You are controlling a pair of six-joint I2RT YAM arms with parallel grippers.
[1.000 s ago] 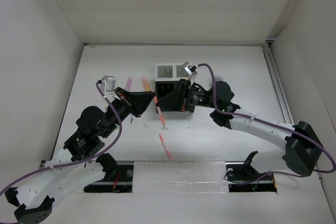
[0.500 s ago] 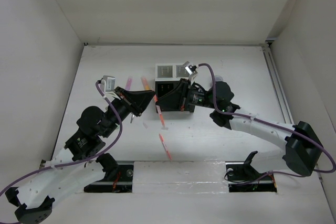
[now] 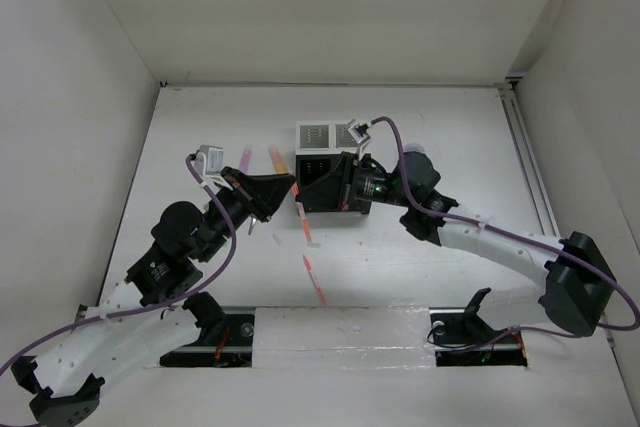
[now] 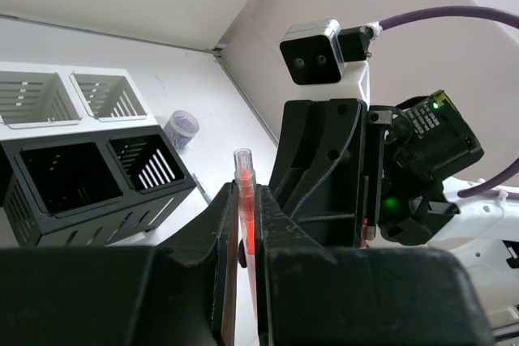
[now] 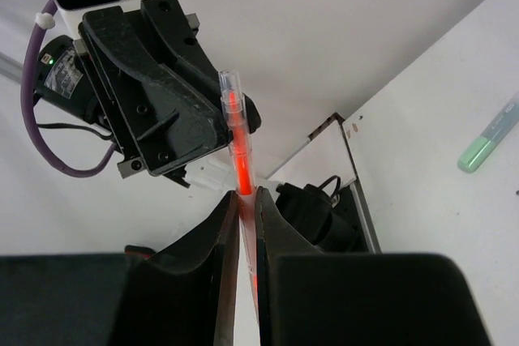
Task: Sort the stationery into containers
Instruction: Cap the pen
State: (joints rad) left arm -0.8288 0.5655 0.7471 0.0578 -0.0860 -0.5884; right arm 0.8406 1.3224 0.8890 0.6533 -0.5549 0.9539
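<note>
Pink highlighter (image 3: 245, 155) and orange highlighter (image 3: 277, 159) lie side by side on the table (image 3: 200, 127), at 11 o'clock from the middle, near each other but not touching. Left end effector (image 3: 284, 187) points toward 2 o'clock, fingers narrow, pinched on a red pen (image 4: 244, 177) that is held at a slant, clear tip up. Loose red pen (image 3: 315, 280) lies flat on the table at 6 o'clock from the held one, apart from it. Right end effector (image 3: 310, 191) comes in from 3 o'clock and meets the left one tip to tip. It is also narrow, clamped on what looks like the same red pen in its wrist view. Mesh organiser sits at 2 o'clock of where the two tips meet: white compartments (image 3: 313, 135) at the back, black compartments (image 4: 105, 208) nearer. Small round grey item (image 4: 182, 128) sits on the table at the organiser's 3 o'clock.
</note>
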